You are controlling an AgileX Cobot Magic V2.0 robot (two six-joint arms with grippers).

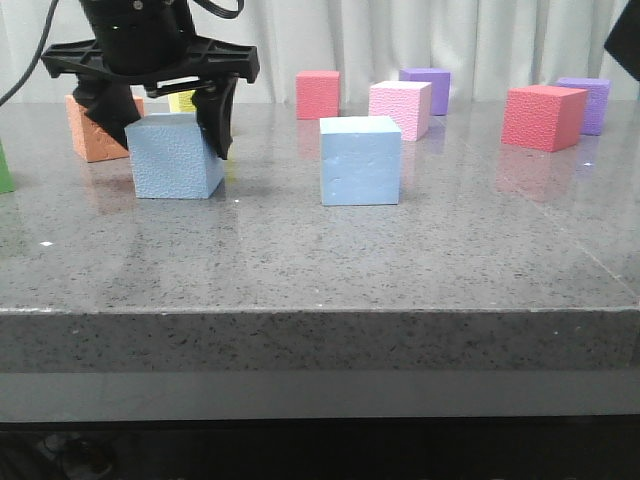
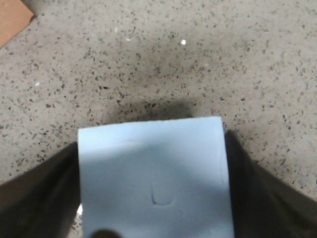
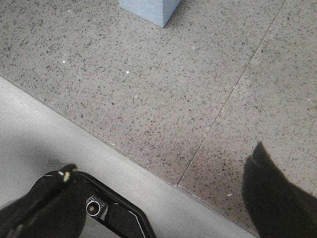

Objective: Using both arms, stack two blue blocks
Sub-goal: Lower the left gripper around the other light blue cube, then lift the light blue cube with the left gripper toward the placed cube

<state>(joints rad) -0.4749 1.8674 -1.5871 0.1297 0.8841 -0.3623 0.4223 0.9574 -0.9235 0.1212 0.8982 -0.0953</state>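
On the table (image 1: 420, 250), left gripper (image 1: 170, 125) clasps one blue block (image 1: 175, 157); right gripper (image 3: 163, 198) gapes.

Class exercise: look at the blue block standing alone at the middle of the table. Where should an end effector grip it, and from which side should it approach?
Grip the middle blue block across its two opposite vertical faces, coming down from above. It sits flat and square on the table, its top is bare, and nothing stands close beside it, so both fingers probably have room. The left end effector straddles the other blue block in the same way.
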